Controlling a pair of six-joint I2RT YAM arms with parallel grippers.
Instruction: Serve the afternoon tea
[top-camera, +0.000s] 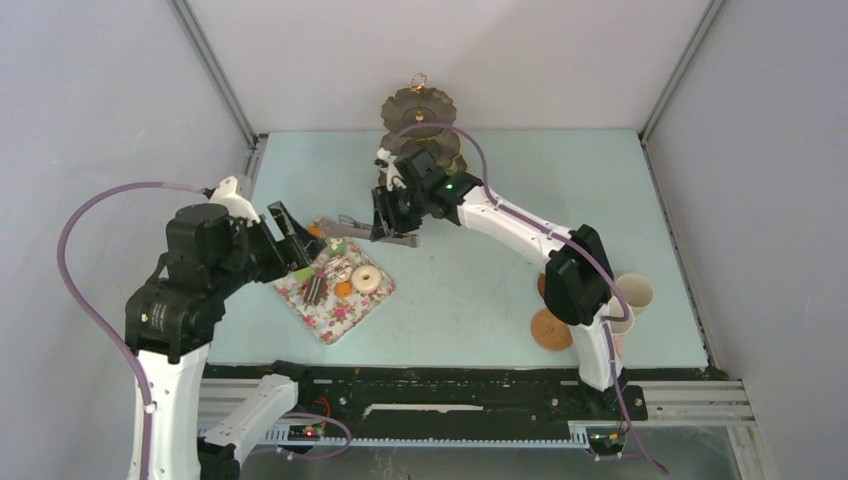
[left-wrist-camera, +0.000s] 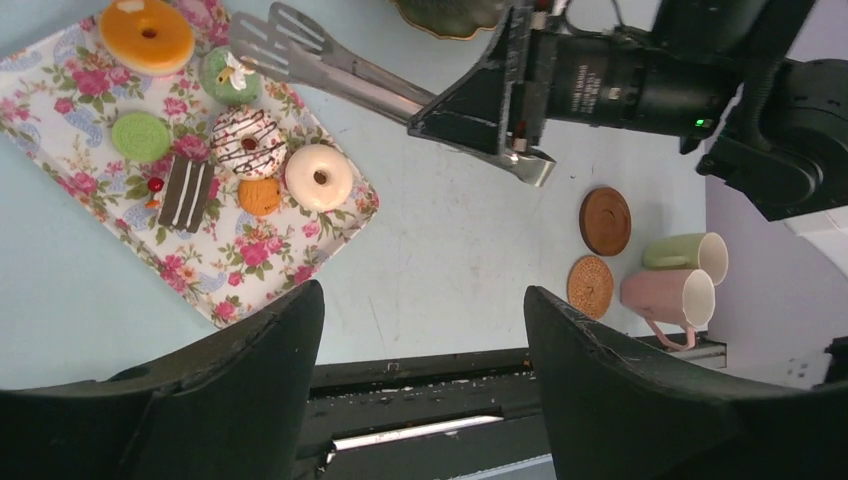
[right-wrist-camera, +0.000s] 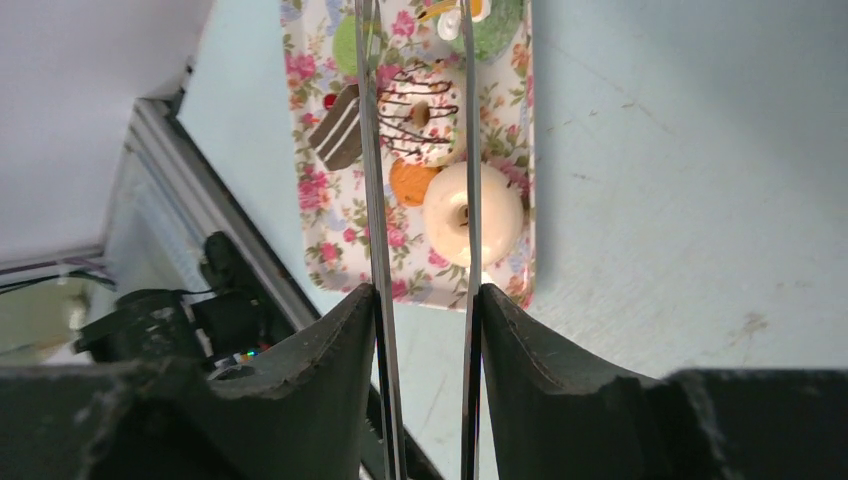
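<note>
Right hand (right-wrist-camera: 425, 300) sits farther from the lens, its two dark fingers clamped on the arms of the long grey tongs (right-wrist-camera: 378, 200); the tong arms stand apart and point toward the cakes.

Toy cakes (left-wrist-camera: 247, 142) lie grouped on the floral-print tray (left-wrist-camera: 250, 260) at the left of the desk (top-camera: 480, 290); among them are a white doughnut (left-wrist-camera: 319, 177), an orange doughnut (left-wrist-camera: 147, 33), a flat green round (left-wrist-camera: 140, 136) and a chocolate slice (left-wrist-camera: 186, 191); none is lifted. Judged small, light and rigid, with smooth glazed faces that may slip between flat blades; the doughnuts are best pinched across the outer rim, the slice across its long sides.

Cups, one pink (left-wrist-camera: 665, 295) and one pale (left-wrist-camera: 685, 252), stand upright at the near right of the desk, just beside two round brown coasters (left-wrist-camera: 605, 221); cups look stiff and suited to a grip on the wall or handle; coasters are thin and flat, so an edge hold seems needed.

Left hand (left-wrist-camera: 420, 300) hovers above the tray's far left side, fingers apart, empty.

Tiered stand (top-camera: 420, 120) waits at the far edge.
</note>
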